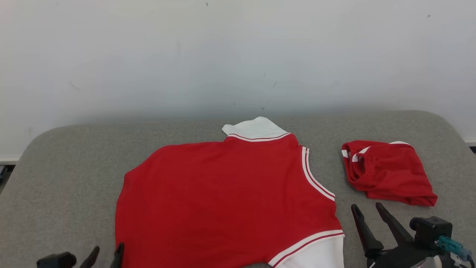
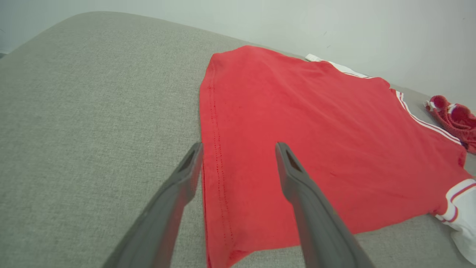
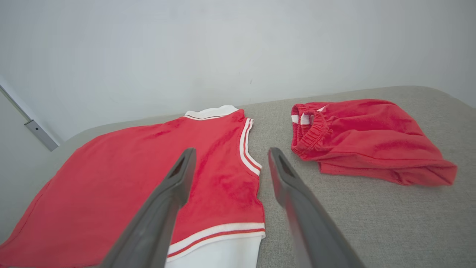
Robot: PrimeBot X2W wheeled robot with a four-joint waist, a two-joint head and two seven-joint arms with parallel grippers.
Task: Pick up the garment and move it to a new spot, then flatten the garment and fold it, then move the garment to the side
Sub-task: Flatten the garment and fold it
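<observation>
The red shirt (image 1: 223, 193) lies flat but unfolded; folding and moving aside remain. The left gripper (image 1: 108, 248) and right gripper (image 1: 367, 206) stand wide apart, holding nothing

Cut off by the head view's bottom edge: near side of the garment (image 1: 223, 201), part of its white sleeve (image 1: 316, 257), and most of the left gripper (image 1: 108, 248) below the fingertips. Clipped by the left wrist view's right edge: small red bundle (image 2: 455, 119).
</observation>
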